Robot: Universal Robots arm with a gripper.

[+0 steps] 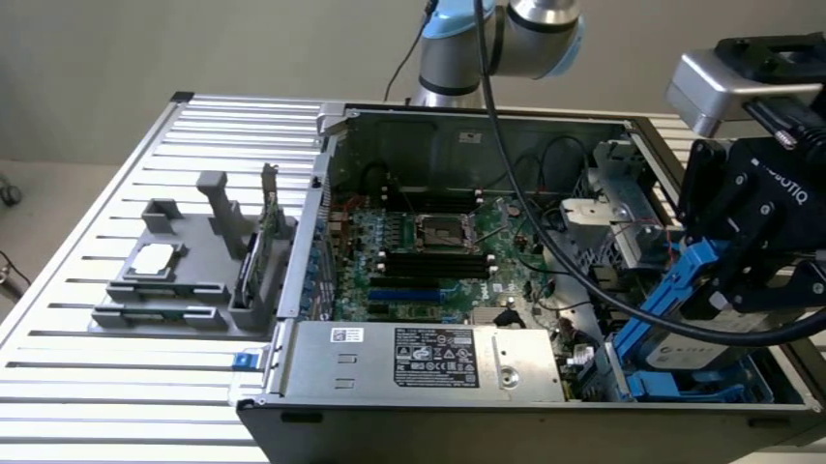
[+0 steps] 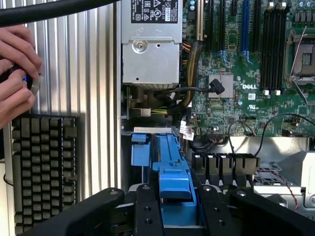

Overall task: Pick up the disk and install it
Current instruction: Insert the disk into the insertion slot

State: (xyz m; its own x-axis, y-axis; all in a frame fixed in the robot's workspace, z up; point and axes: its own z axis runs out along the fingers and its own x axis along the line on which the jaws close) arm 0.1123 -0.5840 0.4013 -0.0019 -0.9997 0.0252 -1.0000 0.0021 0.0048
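Nearest to us, the front wall of the open computer case (image 1: 516, 430) sits on the slatted bench (image 1: 77, 387). Just inside it lies the long grey power supply (image 1: 413, 358), white sticker up. In the near corner at the exterior view's right we have the drive bay (image 1: 703, 394), with blue plastic showing in its floor.

And here is the disk (image 1: 674, 290). It is tilted steeply, with its lower end down in that bay and its upper end up in the end effector (image 1: 755, 280). The black fingers (image 1: 722, 290) are clamped on its blue carrier from either side. The wrist view confirms it: we look straight down the blue frame of the disk (image 2: 173, 167), with the end effector (image 2: 176, 192) closed on it (no gap on either side that we can make out). A thick black cable (image 1: 543, 251) sweeps across the case to the wrist.

Further in, the green motherboard (image 1: 427, 261) covers the case floor, with the open processor socket (image 1: 439, 232) at its middle and black memory slots beside it.

Outside the case, at the exterior view's left, a grey fixture (image 1: 168, 290) rests on the bench, and a small square silver chip (image 1: 153, 259) sits in its recess.

At the far edge the robot arm (image 1: 516, 29) rises behind the case.

The wrist view also catches a keyboard (image 2: 44, 172) beside the case and a person's hand (image 2: 17, 73) on a small dark object.
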